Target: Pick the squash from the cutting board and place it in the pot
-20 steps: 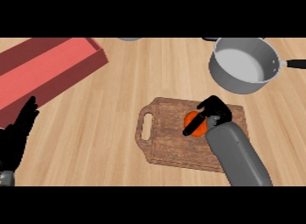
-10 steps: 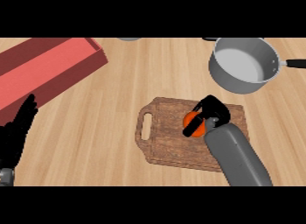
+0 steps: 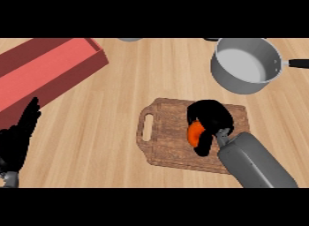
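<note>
An orange squash (image 3: 195,133) lies on the brown cutting board (image 3: 167,150) in the middle of the counter. My right hand (image 3: 211,116) covers it from above, fingers and thumb curled round it, so only its left side shows. The grey pot (image 3: 246,65) with a black handle stands at the far right, just behind the board. My left hand (image 3: 15,140) rests open at the lower left edge, fingers pointing up.
A red box (image 3: 41,74) lies tilted at the far left. Two small grey objects (image 3: 130,39) peek in at the top edge. Bare wooden counter lies between the board and the pot.
My right hand has closed lower over the squash, hiding more of it. The left hand, pot and board have not moved.
</note>
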Robot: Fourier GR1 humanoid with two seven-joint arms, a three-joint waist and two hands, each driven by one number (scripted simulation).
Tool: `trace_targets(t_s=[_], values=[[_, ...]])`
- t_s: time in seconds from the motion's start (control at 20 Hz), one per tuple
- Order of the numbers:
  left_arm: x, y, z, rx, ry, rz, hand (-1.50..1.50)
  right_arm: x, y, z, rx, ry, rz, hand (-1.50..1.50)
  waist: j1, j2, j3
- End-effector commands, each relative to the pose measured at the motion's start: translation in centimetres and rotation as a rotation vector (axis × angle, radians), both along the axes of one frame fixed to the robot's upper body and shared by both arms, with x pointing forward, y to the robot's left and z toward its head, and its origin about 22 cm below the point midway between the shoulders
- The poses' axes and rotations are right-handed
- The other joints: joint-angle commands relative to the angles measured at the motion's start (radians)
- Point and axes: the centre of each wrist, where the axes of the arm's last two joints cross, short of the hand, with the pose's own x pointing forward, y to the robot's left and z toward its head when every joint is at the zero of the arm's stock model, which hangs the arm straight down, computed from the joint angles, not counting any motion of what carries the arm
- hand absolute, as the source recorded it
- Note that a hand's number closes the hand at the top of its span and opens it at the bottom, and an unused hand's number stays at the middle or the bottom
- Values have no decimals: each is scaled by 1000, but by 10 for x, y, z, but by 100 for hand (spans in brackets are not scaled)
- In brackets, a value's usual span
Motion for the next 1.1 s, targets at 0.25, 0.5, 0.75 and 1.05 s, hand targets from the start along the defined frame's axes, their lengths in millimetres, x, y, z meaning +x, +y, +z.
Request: trace_targets(t_s=[0.25,0.5,0.75,1.05], values=[[-7,22,15,9,5,-1,0,-16,-35,88,14,-544,45,150,-13,-8,-1],[-1,-8,-10,-3,-6,13,0,-20,-58,122,65,-740,-54,150,-9,3,-1],[3,-4,7,-3,-3,13,0,-24,-88,136,268,-754,-152,150,-3,4,0],[-8,0,8,-7,-13,-9,0,5,-122,168,347,-795,-203,150,8,6,-1]])
